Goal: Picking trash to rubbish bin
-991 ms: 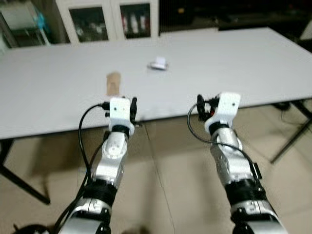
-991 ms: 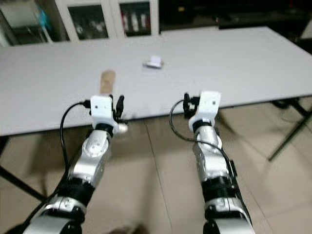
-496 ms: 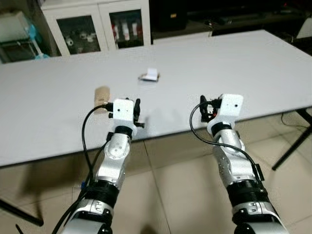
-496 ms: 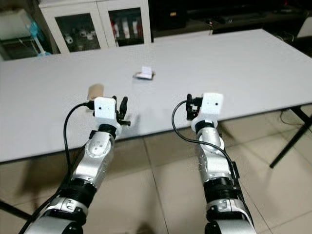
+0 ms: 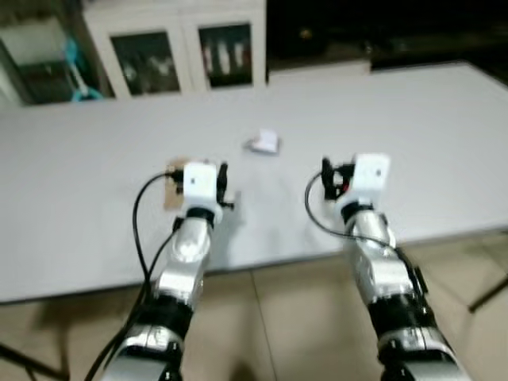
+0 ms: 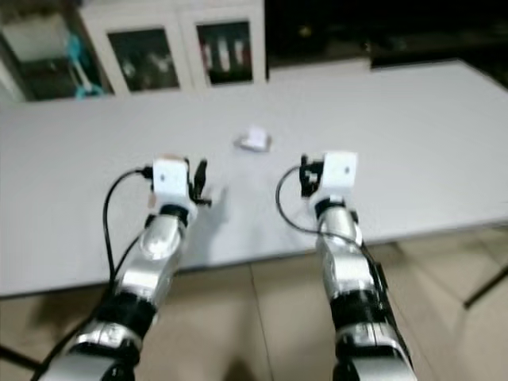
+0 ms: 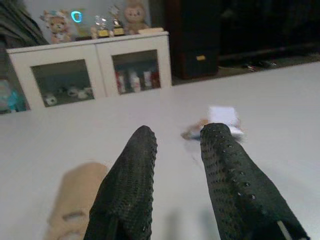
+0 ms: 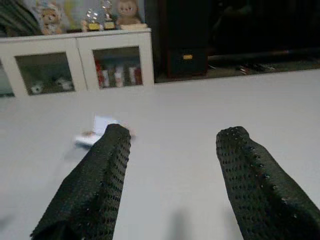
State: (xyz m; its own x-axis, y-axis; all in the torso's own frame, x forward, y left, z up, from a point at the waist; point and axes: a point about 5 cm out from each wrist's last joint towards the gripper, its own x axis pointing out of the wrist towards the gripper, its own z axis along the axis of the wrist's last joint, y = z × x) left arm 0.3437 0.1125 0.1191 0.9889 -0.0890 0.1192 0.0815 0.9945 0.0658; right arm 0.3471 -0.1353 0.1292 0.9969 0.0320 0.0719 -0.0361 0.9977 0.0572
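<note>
Robot has closed on the tabletop (image 5: pixel 95 238) over the last second: both arms now reach over its near edge, where earlier they hung short of it above the floor tiles. Head views blurred, so camera is moving. Left tool (image 7: pixel 175 165) empty, fingers parted by a narrow gap; right tool (image 8: pixel 172 172) empty, fingers set wide apart. Trash: a flat tan piece of cardboard left of centre, just beside and partly behind the left wrist; a small white crumpled wrapper (image 5: pixel 263 143) at upper centre, farther back between the two arms. Judgement: approach nearly done, cardboard now within likely reach of the left tool; no pick begun. White glass-door cabinet (image 5: pixel 178 51) behind, at upper left.
</note>
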